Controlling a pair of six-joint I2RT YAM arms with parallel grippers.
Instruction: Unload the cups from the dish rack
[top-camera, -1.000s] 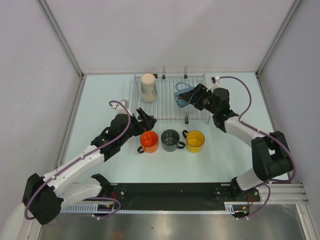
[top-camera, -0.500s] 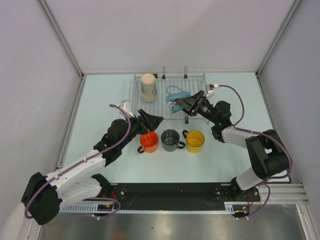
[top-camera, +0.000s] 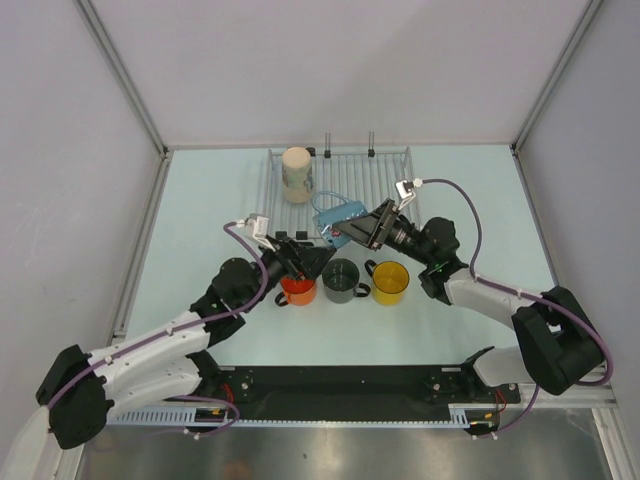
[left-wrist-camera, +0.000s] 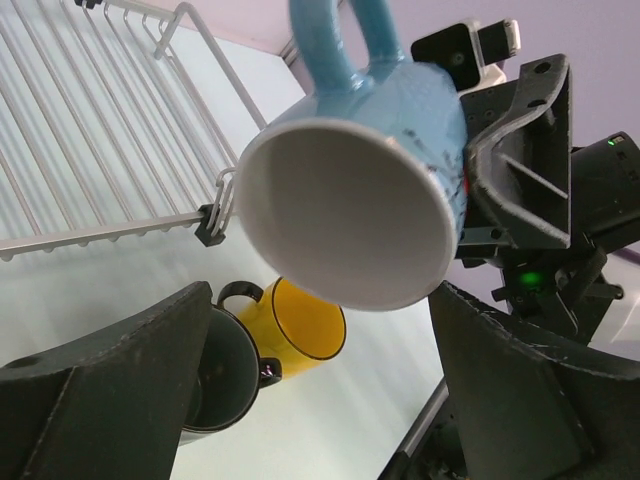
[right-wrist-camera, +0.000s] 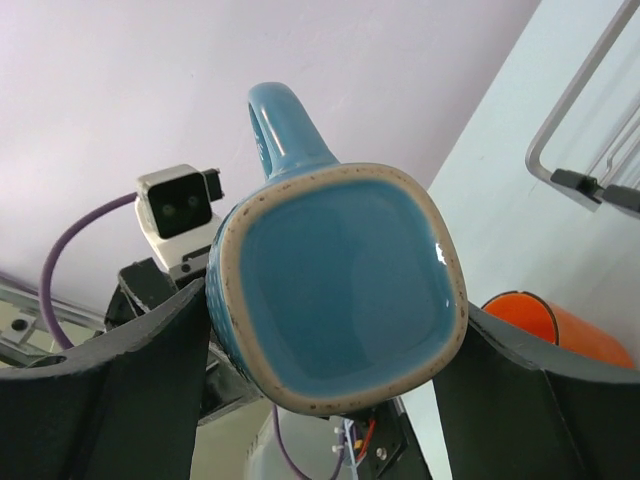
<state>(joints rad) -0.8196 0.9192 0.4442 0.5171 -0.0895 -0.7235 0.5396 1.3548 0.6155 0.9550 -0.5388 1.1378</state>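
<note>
My right gripper (top-camera: 350, 228) is shut on the light blue mug (top-camera: 335, 218) and holds it tilted in the air, over the rack's front edge. In the right wrist view the fingers (right-wrist-camera: 150, 360) press both sides of the mug's base (right-wrist-camera: 340, 290). My left gripper (top-camera: 302, 252) is open just below it; in the left wrist view the mug's white mouth (left-wrist-camera: 350, 215) faces me between the spread fingers (left-wrist-camera: 100, 380), not touching them. The cream-beige mug (top-camera: 296, 172) stands on the dish rack (top-camera: 390, 175). The orange (top-camera: 298, 288), dark grey (top-camera: 341, 280) and yellow (top-camera: 390, 282) mugs stand in a row on the table.
The rack's front corner with a black foot (left-wrist-camera: 210, 228) lies close behind the held mug. The orange mug (left-wrist-camera: 300, 325) and dark grey mug (left-wrist-camera: 215, 370) sit under my left gripper. Grey walls close in the table's left, right and far sides.
My right gripper has carried the light blue mug off the rack, back toward me and to the left. My left arm has swung right and raised its open gripper up under the mug.
</note>
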